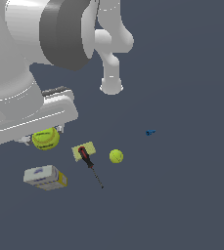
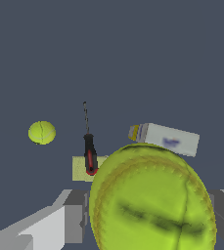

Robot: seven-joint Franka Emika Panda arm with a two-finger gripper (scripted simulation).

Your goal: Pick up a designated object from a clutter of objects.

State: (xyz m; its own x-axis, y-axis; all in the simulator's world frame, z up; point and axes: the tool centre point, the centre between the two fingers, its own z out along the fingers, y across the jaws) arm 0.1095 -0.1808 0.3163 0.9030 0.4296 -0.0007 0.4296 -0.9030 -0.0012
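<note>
The arm (image 1: 30,63) fills the upper part of the exterior view on that view's left, its wrist hanging over the dark bench (image 1: 182,195). The claw (image 2: 150,217) is pinching the designated softball, grey fingers (image 2: 74,222) pressed against either side of it; in the exterior view the same ball (image 1: 46,138) sits directly beneath the wrist housing, partly hidden by it. Whether the ball is touching the bench or raised off it cannot be told. The white-and-yellow box (image 1: 46,177) lies just beside the claw, below it in the exterior view. The pale yellow-green flat block (image 1: 83,152) lies near the claw toward the exterior view's right, with the handle of the red-and-black-handled screwdriver (image 1: 87,158) resting on it and the thin shaft pointing away over the bench. The tennis ball (image 1: 116,156) rests beyond the block, apart from it. The tiny blue piece (image 1: 150,132) lies farthest from the claw, well apart from everything else.
</note>
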